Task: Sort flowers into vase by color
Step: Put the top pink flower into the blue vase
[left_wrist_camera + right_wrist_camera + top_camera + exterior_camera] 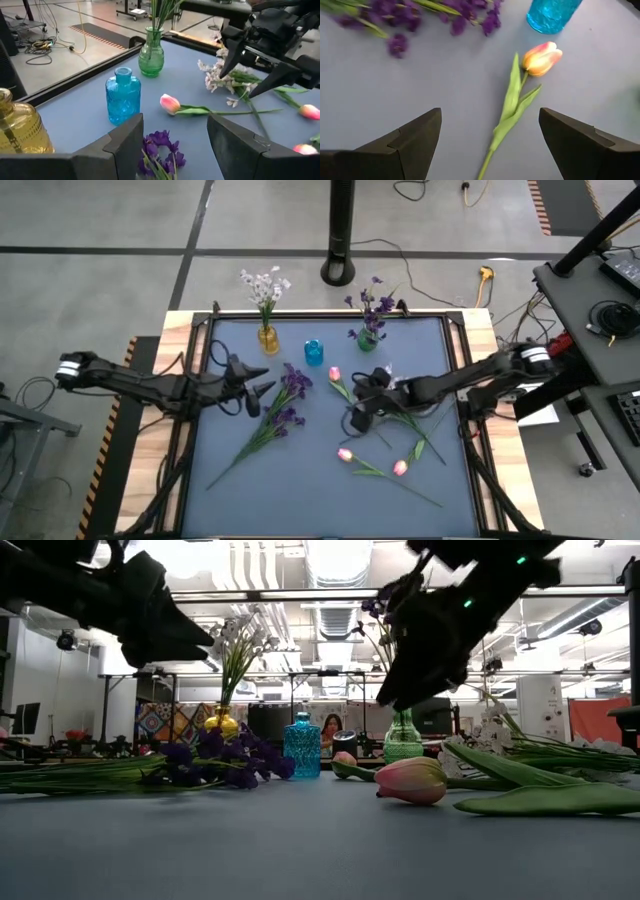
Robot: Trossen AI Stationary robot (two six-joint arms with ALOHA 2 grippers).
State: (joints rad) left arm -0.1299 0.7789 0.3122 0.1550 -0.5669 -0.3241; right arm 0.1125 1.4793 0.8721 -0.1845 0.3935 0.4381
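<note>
Dark purple blooms (287,404) lie on the blue mat left of centre. Pink tulips lie at the middle (335,373) and near the front (345,454), and white-lavender sprigs (220,80) lie to their right. At the far edge stand a yellow vase (267,338) holding white sprigs, a blue vase (314,351) and a green vase (368,335) holding purple blooms. My left gripper (255,392) hovers open just left of the lying purple blooms (162,150). My right gripper (360,408) hangs open above the mat, over the stem of the middle tulip (512,105).
A black frame (455,320) borders the mat, with wooden strips outside it. Two more tulips (400,468) lie at the front right with long green stems. Bare mat shows at the front left (250,500).
</note>
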